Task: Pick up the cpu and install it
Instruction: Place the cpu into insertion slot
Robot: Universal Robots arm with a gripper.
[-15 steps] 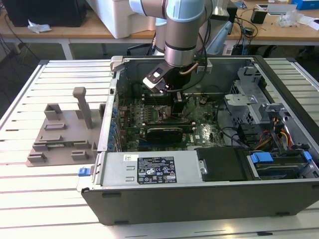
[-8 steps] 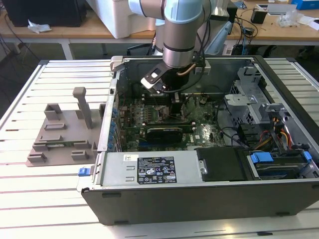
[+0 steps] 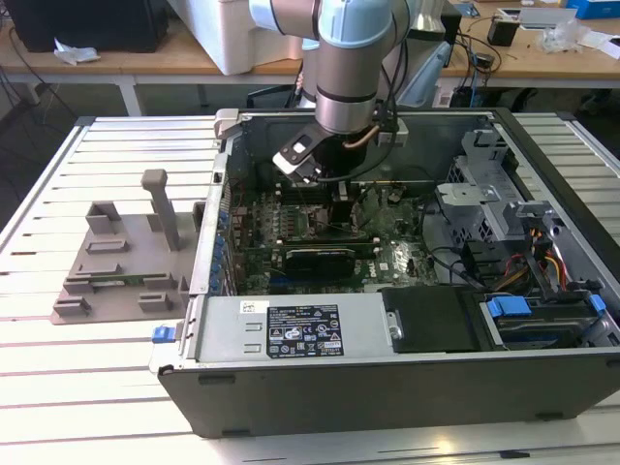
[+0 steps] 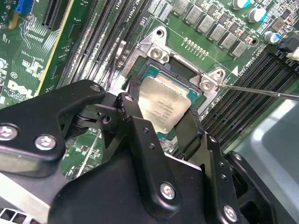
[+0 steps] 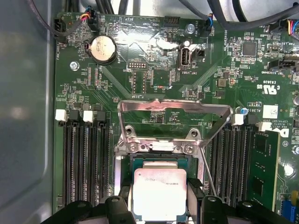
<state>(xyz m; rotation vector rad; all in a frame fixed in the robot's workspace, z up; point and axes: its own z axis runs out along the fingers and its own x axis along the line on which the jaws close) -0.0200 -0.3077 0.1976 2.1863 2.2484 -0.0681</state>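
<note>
Inside the open computer case (image 3: pixel 387 378), above the motherboard (image 5: pixel 154 60), the gripper (image 4: pixel 161 112) is clamped on the cpu (image 4: pixel 166 105), one finger against each of two opposite edges. The cpu lies silver top up at the socket (image 5: pixel 140 164), beside the raised metal load plate (image 5: pixel 175 109); I cannot tell whether it is fully seated.

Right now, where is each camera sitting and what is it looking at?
Exterior view: off the arm, looking down at a slant into the open computer case; the arm reaches in.
First wrist view: by the wrist, facing the motherboard straight on; the hand holds the cpu at the socket.
Second wrist view: by the wrist too, looking slantwise past the hand's black fingers.
Shared: both wrist views show the hand, cpu and socket.
</note>
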